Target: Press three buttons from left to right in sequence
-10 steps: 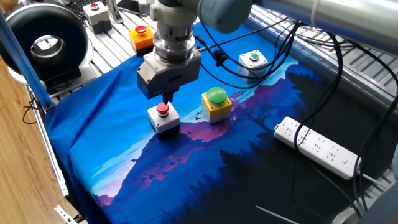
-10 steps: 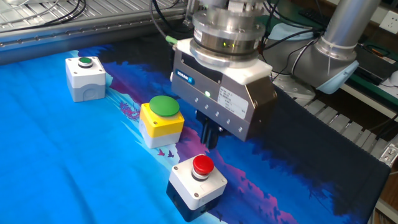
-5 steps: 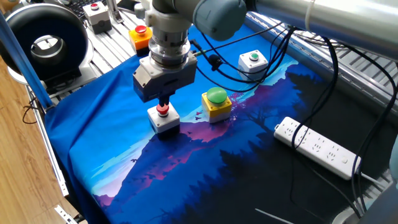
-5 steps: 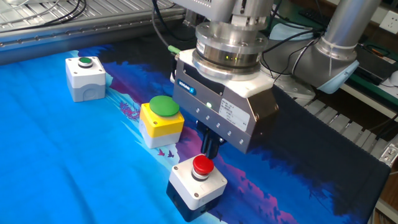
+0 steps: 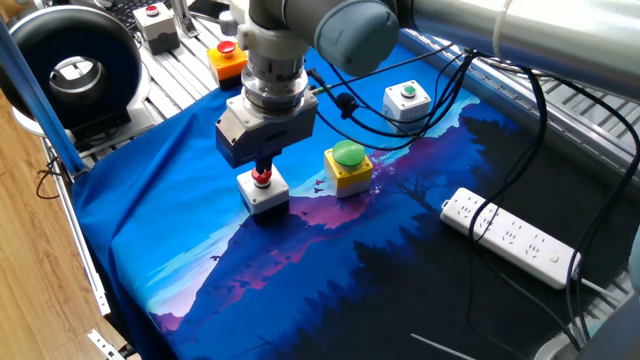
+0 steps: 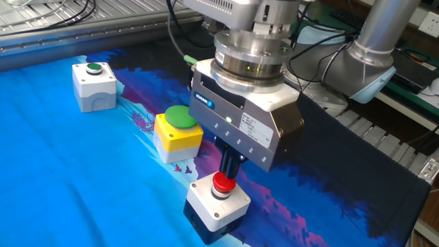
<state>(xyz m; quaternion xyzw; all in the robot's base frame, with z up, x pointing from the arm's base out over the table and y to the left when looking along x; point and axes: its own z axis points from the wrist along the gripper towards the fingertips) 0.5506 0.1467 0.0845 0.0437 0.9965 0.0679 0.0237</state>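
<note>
The white box [image 5: 264,193] with the small red button [image 5: 262,178] stands at the left of the row on the blue cloth; it also shows in the other fixed view [image 6: 216,204]. My gripper [image 5: 263,168] is directly above it, its fingers [image 6: 229,165] shut together, tips touching the red button [image 6: 221,183]. The yellow box with the large green dome button [image 5: 347,157] stands in the middle and shows in the other view too [image 6: 180,118]. The grey-white box with the small green button [image 5: 407,98] stands farthest right [image 6: 94,81].
An orange box with a red button [image 5: 227,58] and a grey box with a small red button [image 5: 156,26] sit on the metal rails behind. A black round device [image 5: 70,70] stands far left. A white power strip [image 5: 510,238] lies right. Cables hang over the cloth.
My gripper has come down and slightly over, from hovering behind the white box to its fingertips touching the red button. The boxes have not moved.
</note>
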